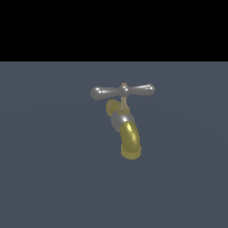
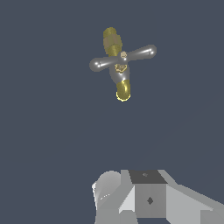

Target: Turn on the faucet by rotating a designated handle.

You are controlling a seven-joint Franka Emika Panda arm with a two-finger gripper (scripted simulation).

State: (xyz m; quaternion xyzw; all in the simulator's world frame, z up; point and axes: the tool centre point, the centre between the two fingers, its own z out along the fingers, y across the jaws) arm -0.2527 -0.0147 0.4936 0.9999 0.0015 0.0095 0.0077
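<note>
The faucet (image 1: 124, 122) stands alone on a flat grey-blue surface (image 1: 44, 178); no edge or corner of this surface can be made out, except the far line where it meets a black band in the exterior view, so I can place the faucet only as about the middle of the visible surface; its brass-yellow spout (image 1: 130, 140) curves downward toward the camera, below a silver-grey joint (image 1: 120, 118). The handle (image 1: 123, 91) sits on top on a thin stem; it is a slim silver bar with two rounded ends, lying almost horizontal, with a small brass hub in its middle. In the wrist view the same handle (image 2: 123, 58) lies slightly tilted across the faucet (image 2: 119, 65); grey parts of the arm (image 2: 148, 199) show near the picture's edge, well apart from the faucet. The pincer's fingers are not visible in either view; I cannot tell how far it is open, and nothing is seen in its hold.
</note>
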